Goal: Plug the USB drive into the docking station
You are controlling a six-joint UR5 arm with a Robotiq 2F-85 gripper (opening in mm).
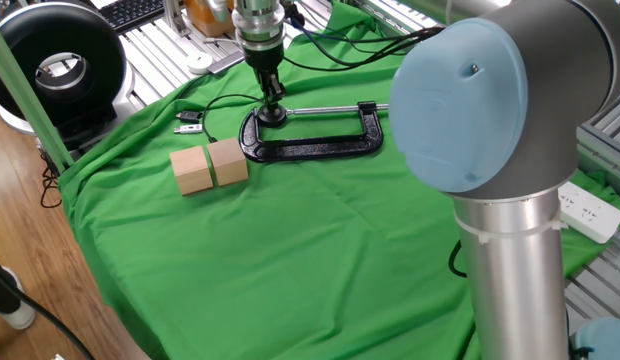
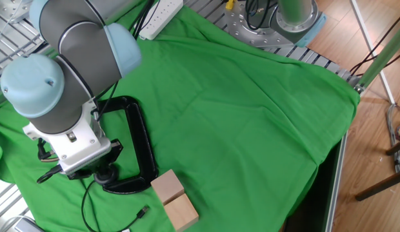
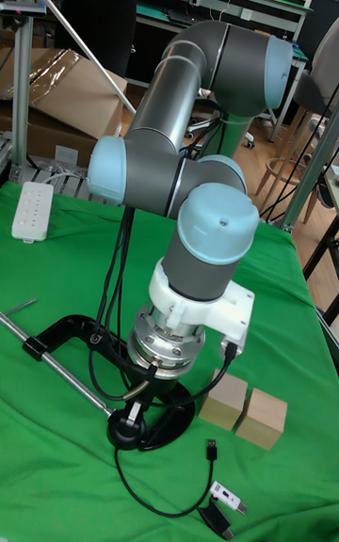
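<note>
The docking station (image 1: 276,117), a small round black puck with a thin cable, lies on the green cloth inside the mouth of the black C-clamp (image 1: 320,148). My gripper (image 1: 271,98) stands straight over it, fingers pinched together. Between them, a slim dark stick, the USB drive (image 1: 273,107), points down onto the puck's top. In the other fixed view the arm's wrist hides most of the gripper (image 2: 102,169), and only the docking station (image 2: 110,176) shows below it. In the tall fixed view the gripper (image 3: 138,398) leans onto the docking station (image 3: 126,430).
Two wooden blocks (image 1: 210,165) sit side by side left of the clamp. The puck's cable ends in a silver plug (image 3: 213,451), with small adapters (image 3: 224,506) beyond it. A white power strip (image 2: 160,16) lies at the cloth's edge. The clamp's screw rod (image 1: 325,110) sticks out to the right.
</note>
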